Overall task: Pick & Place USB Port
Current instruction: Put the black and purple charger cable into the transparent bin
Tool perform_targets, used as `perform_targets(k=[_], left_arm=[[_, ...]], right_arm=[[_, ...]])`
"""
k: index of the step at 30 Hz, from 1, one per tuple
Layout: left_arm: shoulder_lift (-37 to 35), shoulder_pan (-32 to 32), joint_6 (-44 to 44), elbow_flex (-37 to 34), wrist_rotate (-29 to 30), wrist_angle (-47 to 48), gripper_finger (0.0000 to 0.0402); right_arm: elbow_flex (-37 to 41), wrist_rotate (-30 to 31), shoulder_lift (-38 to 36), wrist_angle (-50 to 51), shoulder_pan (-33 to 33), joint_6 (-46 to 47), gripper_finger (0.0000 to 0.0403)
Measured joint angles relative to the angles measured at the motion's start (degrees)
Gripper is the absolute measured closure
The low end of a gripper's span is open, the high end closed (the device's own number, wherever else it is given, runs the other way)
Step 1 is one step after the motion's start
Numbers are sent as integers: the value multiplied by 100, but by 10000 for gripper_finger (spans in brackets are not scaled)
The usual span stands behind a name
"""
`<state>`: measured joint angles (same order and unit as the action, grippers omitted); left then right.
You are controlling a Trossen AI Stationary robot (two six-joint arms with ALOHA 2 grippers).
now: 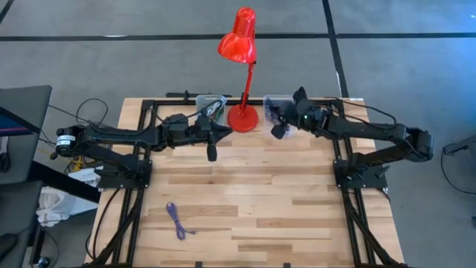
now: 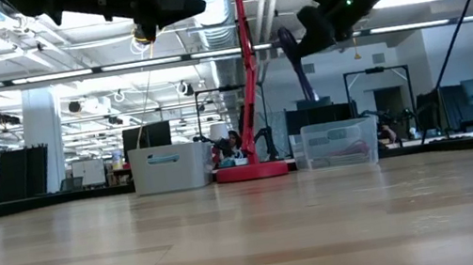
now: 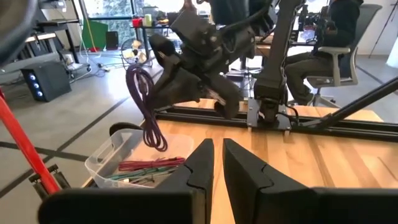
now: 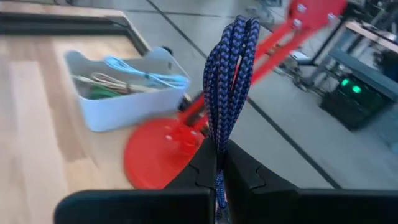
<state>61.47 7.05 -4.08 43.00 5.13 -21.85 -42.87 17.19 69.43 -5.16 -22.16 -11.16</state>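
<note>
On the bench's left front we see a loose purple cable lying flat, well apart from both arms. Farther back, left of centre, the left tool hangs over the wood near the red lamp's base; from its wrist view its fingers stand nearly together with only a thin gap and nothing between them. Just behind it sits a clear bin with light cables in it, seen also in the right wrist view. Centre back we have the red lamp, stem leaning, shade above the floor beyond the bench edge. Right of the lamp base sits a second clear bin holding reddish and green cables. The right tool is raised above that bin, fingers pinched tight on a blue-purple braided cable, folded into a bundle that sticks up past the fingertips; in the low view it dangles clear of the bin. We can't make out a USB plug end on it.
</note>
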Motion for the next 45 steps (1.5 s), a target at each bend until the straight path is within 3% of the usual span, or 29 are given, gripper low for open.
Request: perform_targets(k=[11,17,35,45], left_arm=[[2,0,0,0,0,-2,366],[2,0,0,0,0,-4,366],[4,0,0,0,0,-9,366],[4,9,-6,0,0,-10,366]], right_arm=[[0,-108,15,640,-1059,83,403],[0,-678,88,814,-1479,312,403],[-11,-1045,2159,100,-1844,505,403],[-2,-1112,2426,-261,-1874,578,387]])
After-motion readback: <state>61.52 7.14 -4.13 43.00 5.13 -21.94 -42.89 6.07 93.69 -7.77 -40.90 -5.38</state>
